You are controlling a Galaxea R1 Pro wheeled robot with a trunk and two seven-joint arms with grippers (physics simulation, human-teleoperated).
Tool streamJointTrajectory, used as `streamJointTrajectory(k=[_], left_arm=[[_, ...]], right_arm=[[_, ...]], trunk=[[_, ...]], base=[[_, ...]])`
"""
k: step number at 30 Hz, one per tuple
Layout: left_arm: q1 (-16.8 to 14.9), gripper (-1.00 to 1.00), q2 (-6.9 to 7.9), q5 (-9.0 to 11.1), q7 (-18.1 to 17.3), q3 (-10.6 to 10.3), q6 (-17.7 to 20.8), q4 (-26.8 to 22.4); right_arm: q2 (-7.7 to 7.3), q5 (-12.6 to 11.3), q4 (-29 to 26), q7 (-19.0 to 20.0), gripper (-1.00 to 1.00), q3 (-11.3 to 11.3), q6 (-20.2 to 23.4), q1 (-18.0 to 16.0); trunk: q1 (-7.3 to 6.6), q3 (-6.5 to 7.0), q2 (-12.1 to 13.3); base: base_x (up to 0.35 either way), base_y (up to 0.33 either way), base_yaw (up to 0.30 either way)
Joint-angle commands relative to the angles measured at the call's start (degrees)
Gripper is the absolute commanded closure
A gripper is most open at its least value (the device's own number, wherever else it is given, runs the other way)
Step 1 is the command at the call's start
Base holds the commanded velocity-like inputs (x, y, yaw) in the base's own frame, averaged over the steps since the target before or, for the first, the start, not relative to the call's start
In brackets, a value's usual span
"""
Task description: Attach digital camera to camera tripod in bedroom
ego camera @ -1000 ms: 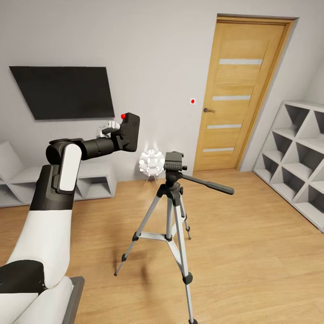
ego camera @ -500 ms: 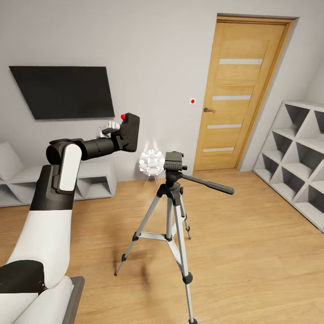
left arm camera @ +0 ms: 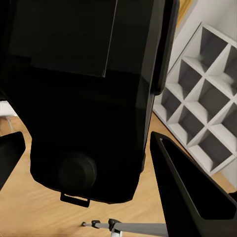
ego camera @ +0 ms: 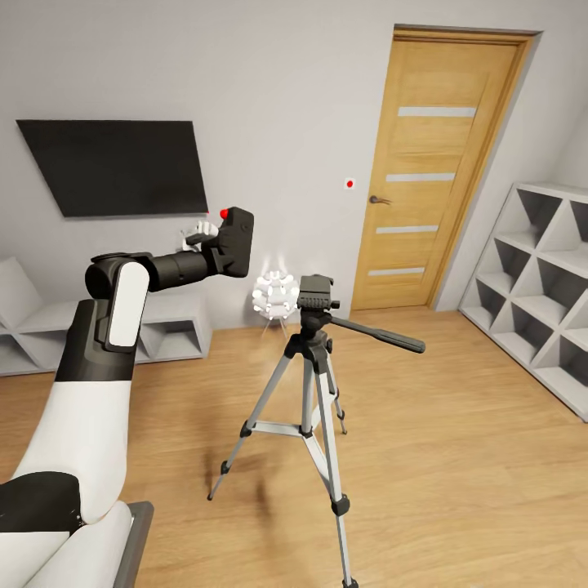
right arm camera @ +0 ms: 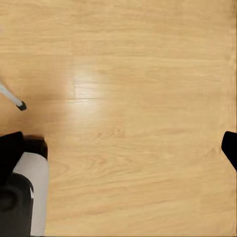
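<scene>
Left end effector (ego camera: 214, 238) pinches camera (ego camera: 235, 238), held up left of tripod (ego camera: 314, 384) and above its head. Red button (ego camera: 223, 212) on camera's top. Right end effector (right arm camera: 118, 143): fingers spread wide, pointing at wood floor (right arm camera: 138, 89). Tripod stands on floor in front of door (ego camera: 437, 171), pan handle (ego camera: 376, 333) pointing right. Camera looks rigid, light, smooth-sided; grip across body seems safest, underside left free for tripod head. Tripod likely light, easy to tip.

Head view faces bedroom, both wrists share camera tripod (ego camera: 314, 359)
</scene>
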Motion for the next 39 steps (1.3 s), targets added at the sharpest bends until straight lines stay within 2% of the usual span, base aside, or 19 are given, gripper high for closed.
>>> streamJointTrajectory(k=[1,2,5,8,12,13,17,22,31,35,38,39], left_arm=[[-0.1,1.0,0.0,-0.5,-0.7,0.1,0.2,0.0],[-0.1,1.0,0.0,-0.5,-0.6,0.1,0.2,0.1],[0.0,1.0,0.01,-0.5,-0.6,0.1,0.2,0.2],[-0.1,1.0,0.01,-0.6,-0.5,0.1,0.2,0.2],[-0.1,1.0,0.0,-0.6,-0.4,0.1,0.2,0.2],[-0.1,1.0,0.0,-0.7,-0.4,0.1,0.2,0.1],[-0.1,1.0,0.0,-0.7,-0.4,0.1,0.2,0.0],[-0.1,1.0,0.0,-0.6,-0.4,0.1,0.2,0.1],[0.0,1.0,0.21,-0.8,-0.4,0.1,0.2,0.5],[0.0,1.0,0.31,-0.9,-0.3,0.1,0.2,0.6],[0.0,1.0,0.33,-1.0,-0.3,0.1,0.2,0.9],[0.0,1.0,0.34,-1.0,-0.3,0.1,0.2,0.9]], right_arm=[[0.11,0.5,-1.8,-0.2,-1.0,-0.4,1.0,-0.1],[0.21,0.0,-4.4,-0.5,-1.0,-0.4,2.9,-0.4],[0.3,-2.2,-7.4,-0.8,-1.0,-0.4,6.0,-2.6],[0.31,-6.3,-8.4,-0.6,-1.0,-0.4,9.4,-7.3],[0.52,-8.1,-10.1,0.7,-1.0,-0.1,14.5,-10.6],[0.72,-8.3,-10.6,1.0,-1.0,0.0,15.1,-10.8],[3.06,-8.5,-12.6,3.3,-1.0,0.2,16.8,-11.6],[4.66,-7.7,-13.1,4.7,-1.0,0.4,17.5,-11.8],[4.79,-7.1,-14.1,5.7,-1.0,0.8,17.3,-11.9],[4.77,-7.2,-18.3,8.2,-1.0,4.5,17.7,-11.9],[4.78,-7.3,-24.4,10.1,-1.0,8.4,18.9,-11.9],[4.8,-7.3,-25.6,10.3,-1.0,9.1,19.5,-11.9]], trunk=[[0.03,-0.12,-0.1],[0.03,-0.12,-0.1],[0.03,-0.12,-0.1],[0.03,-0.12,-0.1],[0.03,-0.12,-0.1],[0.03,-0.12,-0.1],[0.03,-0.12,-0.1],[0.03,-0.12,-0.1],[0.03,-0.12,-0.1],[0.03,-0.12,-0.1],[0.03,-0.12,-0.1],[0.03,-0.12,-0.1]], base=[[0.0,0.0,0.0],[0.0,0.0,0.0],[0.0,0.0,0.0],[0.0,0.0,0.0],[0.0,0.0,0.0],[0.0,0.0,0.0],[0.0,0.0,0.0],[0.0,0.0,0.0],[0.0,0.0,0.0],[0.0,0.0,0.0],[0.0,0.0,0.0],[0.0,0.0,0.0]])
